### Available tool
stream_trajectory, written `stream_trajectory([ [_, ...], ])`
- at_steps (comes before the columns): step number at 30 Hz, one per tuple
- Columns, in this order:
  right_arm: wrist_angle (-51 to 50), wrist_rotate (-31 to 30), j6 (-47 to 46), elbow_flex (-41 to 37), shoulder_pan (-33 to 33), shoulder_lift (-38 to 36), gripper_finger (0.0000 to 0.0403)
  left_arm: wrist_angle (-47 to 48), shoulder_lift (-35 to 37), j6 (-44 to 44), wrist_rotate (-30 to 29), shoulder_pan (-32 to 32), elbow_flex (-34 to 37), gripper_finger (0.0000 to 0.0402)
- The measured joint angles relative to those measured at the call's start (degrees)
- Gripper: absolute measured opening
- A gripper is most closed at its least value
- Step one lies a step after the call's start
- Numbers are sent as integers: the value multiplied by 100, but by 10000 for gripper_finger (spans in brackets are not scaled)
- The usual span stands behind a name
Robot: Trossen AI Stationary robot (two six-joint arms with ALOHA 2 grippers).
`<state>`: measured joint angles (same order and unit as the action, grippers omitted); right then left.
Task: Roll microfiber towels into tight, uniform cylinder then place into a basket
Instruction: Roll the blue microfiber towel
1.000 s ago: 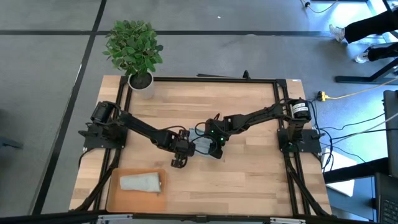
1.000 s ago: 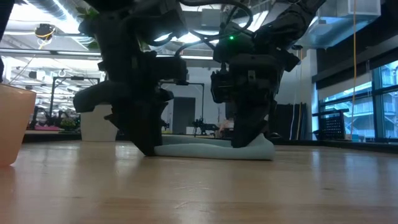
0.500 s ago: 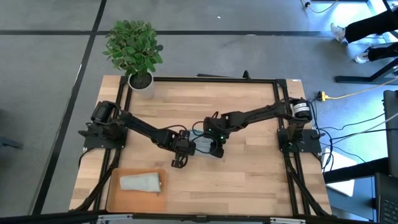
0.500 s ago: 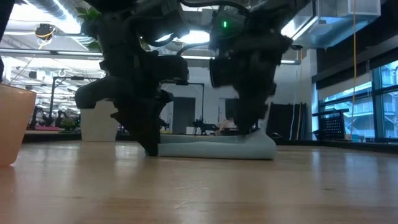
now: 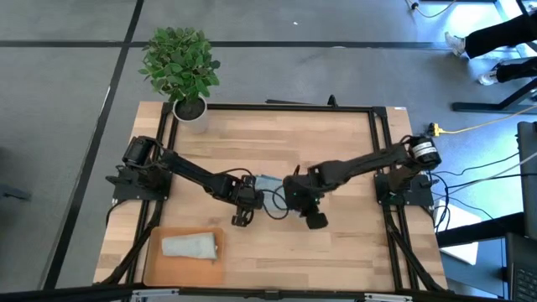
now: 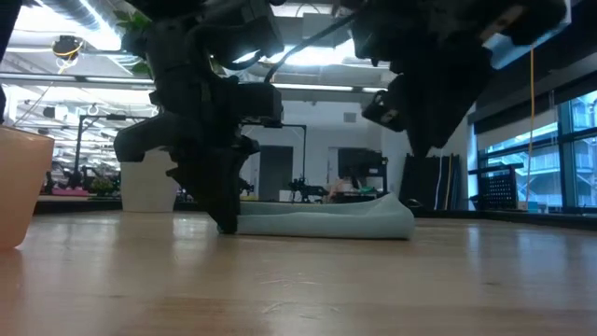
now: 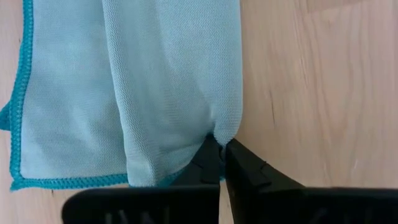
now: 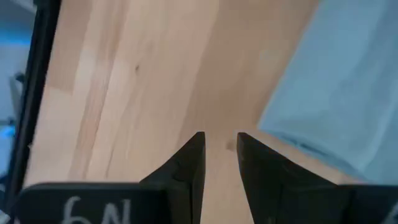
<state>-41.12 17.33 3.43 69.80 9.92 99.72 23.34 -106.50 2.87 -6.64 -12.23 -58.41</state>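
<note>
The light blue towel (image 7: 155, 81), hemmed in teal, lies partly folded on the wood at the middle of the table (image 5: 336, 143); in the low view it is a low flat strip (image 6: 326, 219). My left gripper (image 7: 219, 149) stands at the towel's left end, shut on it. My right gripper (image 8: 221, 140) hangs open above bare wood just right of the towel (image 8: 348, 87), with nothing between its fingers. A pale grey-green rolled towel (image 5: 190, 245) lies in the orange-tan basket (image 5: 159, 268) at the near left corner. My left gripper pinches the end of a raised fold (image 7: 214, 127) at the towel's near short edge between its two fingertips. The fingers come steeply from above, in line with the fold. The towel lies slack on the table, and its left end (image 6: 244, 222) meets the fingertips.
A potted plant (image 5: 180, 63) in a white pot stands at the far left corner. A black frame (image 5: 268, 107) runs around the table. Bare wood lies to the far side and to the near right. A person's legs (image 5: 495, 42) show beyond the far right corner.
My right gripper has come up off the towel's right end, rolled about its own line, and moved toward the table's right and near edges. The towel's right end, pressed flat before, now stands a little higher. The towel has stayed in place.
</note>
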Motion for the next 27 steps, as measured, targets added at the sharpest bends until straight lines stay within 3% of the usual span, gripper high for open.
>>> stream_trajectory([
  [7,311,-979,309,0,176,139,113,-3,0,19,5,0,0,0],
  [18,600,-1082,573,0,203,907,200,-16,0,16,15,0,0,0],
  [23,647,-1887,375,36,214,1263,205,-16,0,4,16,0,0,0],
  [27,668,-2034,81,37,216,1355,186,-18,0,2,13,0,0,0],
])
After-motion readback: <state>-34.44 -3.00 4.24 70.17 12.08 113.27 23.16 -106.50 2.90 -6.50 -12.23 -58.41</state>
